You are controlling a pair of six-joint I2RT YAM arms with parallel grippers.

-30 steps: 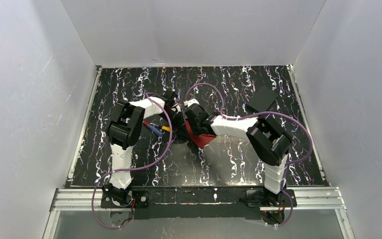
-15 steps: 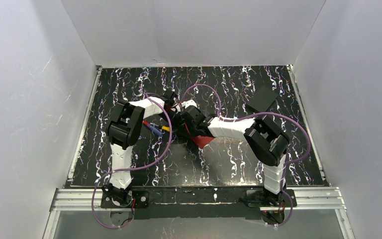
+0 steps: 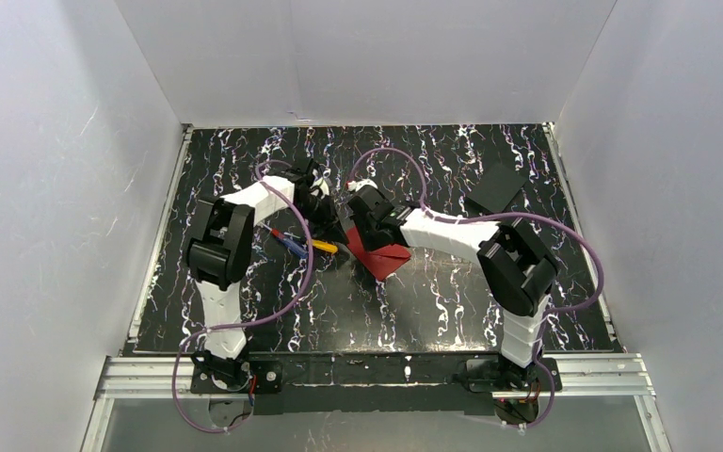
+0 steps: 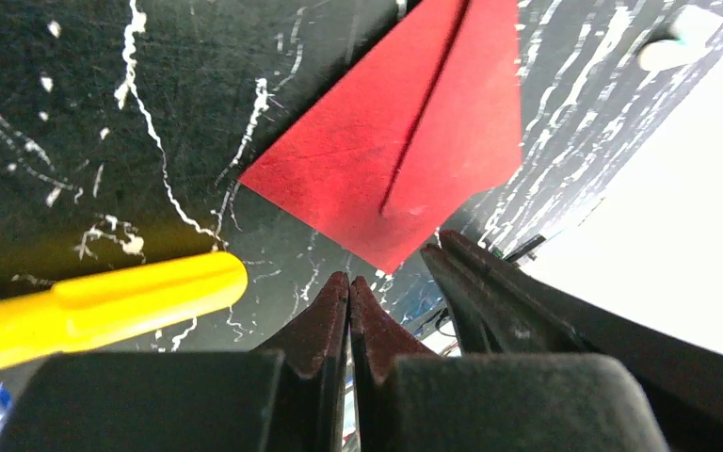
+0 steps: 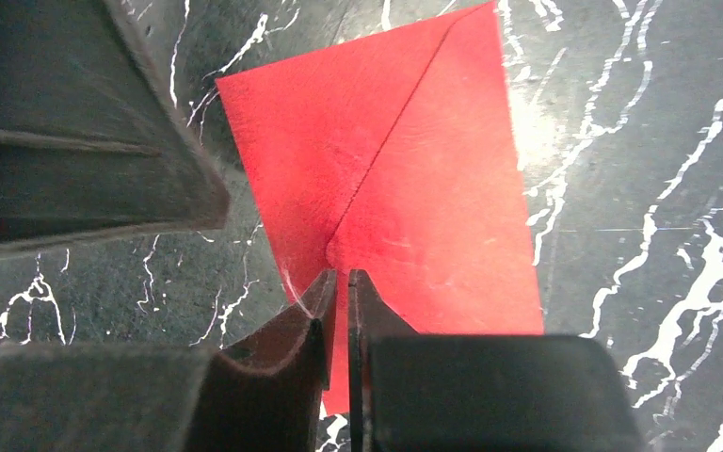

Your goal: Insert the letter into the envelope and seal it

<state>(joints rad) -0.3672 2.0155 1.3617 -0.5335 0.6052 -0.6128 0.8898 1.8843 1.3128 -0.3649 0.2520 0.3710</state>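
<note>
One closed red envelope [image 5: 414, 188], left gripper [image 4: 349, 282] clenched empty beside its corner, right gripper [image 5: 338, 275] barely parted, perhaps pressing it

Dark red paper envelope [image 3: 377, 255] [image 4: 391, 141] [image 5: 414, 179] lying flat near the middle of the black marbled tabletop [image 3: 433, 311], turned cornerwise to its edges; pointed flap folded down against the body, flap edge a thin dark line across the face
</note>
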